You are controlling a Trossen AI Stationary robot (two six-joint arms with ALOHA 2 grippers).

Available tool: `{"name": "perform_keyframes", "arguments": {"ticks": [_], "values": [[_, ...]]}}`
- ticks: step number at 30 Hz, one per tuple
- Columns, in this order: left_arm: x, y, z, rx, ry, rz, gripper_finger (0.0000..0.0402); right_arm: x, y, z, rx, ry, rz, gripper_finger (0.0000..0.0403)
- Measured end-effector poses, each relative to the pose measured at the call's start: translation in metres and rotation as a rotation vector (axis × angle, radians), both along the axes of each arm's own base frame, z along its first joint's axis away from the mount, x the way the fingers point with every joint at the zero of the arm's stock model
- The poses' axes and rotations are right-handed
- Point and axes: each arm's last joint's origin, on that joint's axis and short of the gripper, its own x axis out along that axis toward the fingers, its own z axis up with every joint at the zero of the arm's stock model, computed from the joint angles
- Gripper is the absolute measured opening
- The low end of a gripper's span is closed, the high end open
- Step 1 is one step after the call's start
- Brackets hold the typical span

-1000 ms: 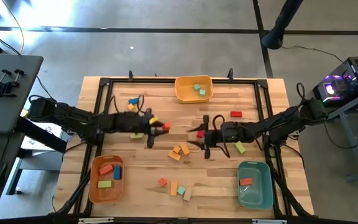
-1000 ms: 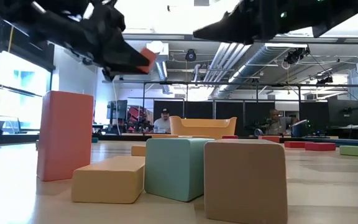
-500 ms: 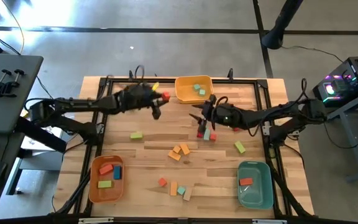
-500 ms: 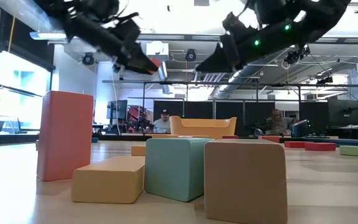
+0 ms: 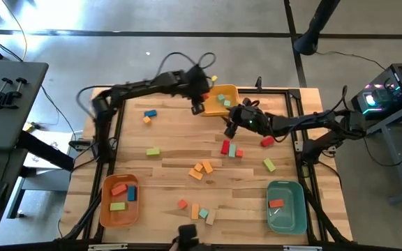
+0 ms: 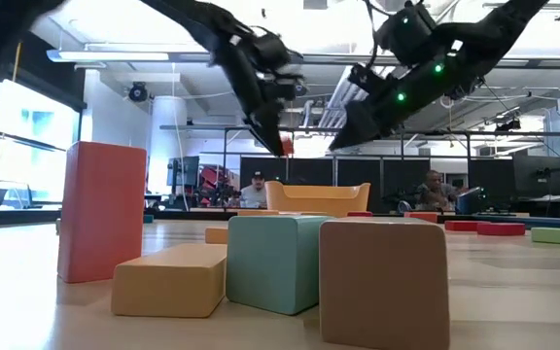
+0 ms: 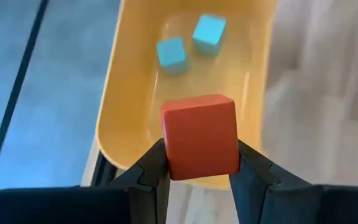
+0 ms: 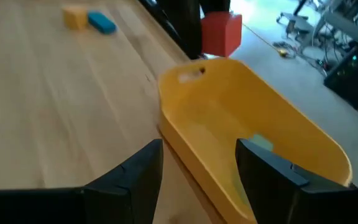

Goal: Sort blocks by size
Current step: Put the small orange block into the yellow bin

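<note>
The left pincer [image 7: 199, 168] was clamped on a small red cube [image 7: 200, 144], holding it in the air above the near rim of the yellow bin [image 7: 129, 93] at the far edge of the counter [image 5: 166, 150]. Two small teal cubes [image 7: 190, 42] already lay inside that bin. The right pincer [image 8: 199, 163] hung just beside the same bin, on its other side, with its fingers apart and nothing between them.

The other blocks were spread over the counter: a red and teal pair [image 5: 228, 148] near the middle, an orange cluster [image 5: 201, 169] and more toward the near edge, with some already in the orange bin [image 5: 105, 202] and the teal-green bin [image 5: 286, 217].

The cube sat over the rim rather than over the bin's middle, so a release here could strike the edge and bounce out onto the counter or off it. The two arms were also close together over one bin, and a forward move by either could bring them into contact.
</note>
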Motion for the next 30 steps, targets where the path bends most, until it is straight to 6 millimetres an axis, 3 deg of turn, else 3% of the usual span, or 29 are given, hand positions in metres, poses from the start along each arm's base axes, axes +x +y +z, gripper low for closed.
{"name": "perform_keyframes", "arguments": {"ticks": [5, 9, 16, 24, 30], "values": [[0.026, 0.020, -0.011, -0.018, 0.120, -0.016, 0.0104, -0.003, -0.005, -0.003, 0.008, 0.029, -0.018, 0.0199], [0.033, 0.034, -0.025, -0.073, 0.219, -0.001, 0.0105, -0.003, -0.004, -0.003, 0.016, 0.035, -0.001, 0.0199], [0.022, 0.052, -0.053, -0.162, 0.389, 0.020, 0.0106, -0.004, -0.004, -0.005, 0.038, 0.040, 0.013, 0.0199], [0.005, 0.074, -0.044, -0.132, 0.382, 0.119, 0.0109, -0.004, -0.003, -0.005, 0.036, 0.046, 0.015, 0.0199], [0.002, 0.082, -0.044, -0.235, 0.292, 0.089, 0.0153, -0.003, -0.004, -0.004, 0.029, 0.033, 0.016, 0.0199]]}}
